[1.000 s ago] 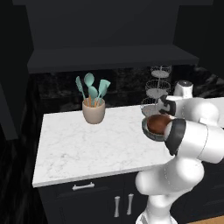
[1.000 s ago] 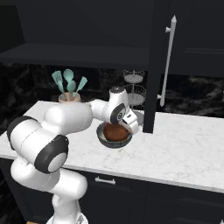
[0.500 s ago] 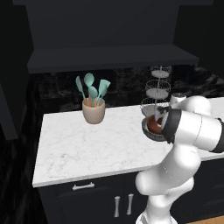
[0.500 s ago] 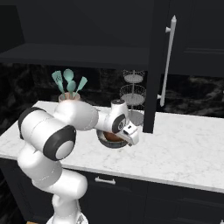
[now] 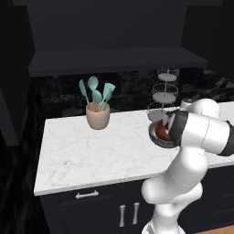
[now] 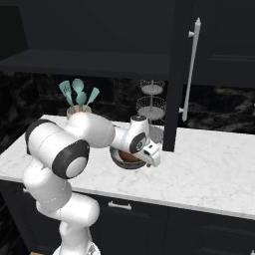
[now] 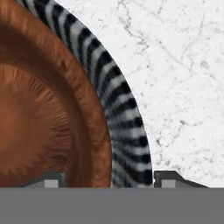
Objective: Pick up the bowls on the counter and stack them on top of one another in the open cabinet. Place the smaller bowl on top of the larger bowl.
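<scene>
Two bowls nest on the counter [image 5: 82, 155]: smaller bowl [image 7: 39, 100] inside larger bowl [image 7: 124, 118], whose rim the tool [image 7: 105, 181] straddles, fingers apart.

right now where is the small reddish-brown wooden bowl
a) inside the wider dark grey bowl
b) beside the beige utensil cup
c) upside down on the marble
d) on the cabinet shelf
a: the small reddish-brown wooden bowl sits nested inside the wider dark grey bowl, on the white marble counter.

Dim, sharp render; bright counter [image 5: 91, 151].
</scene>
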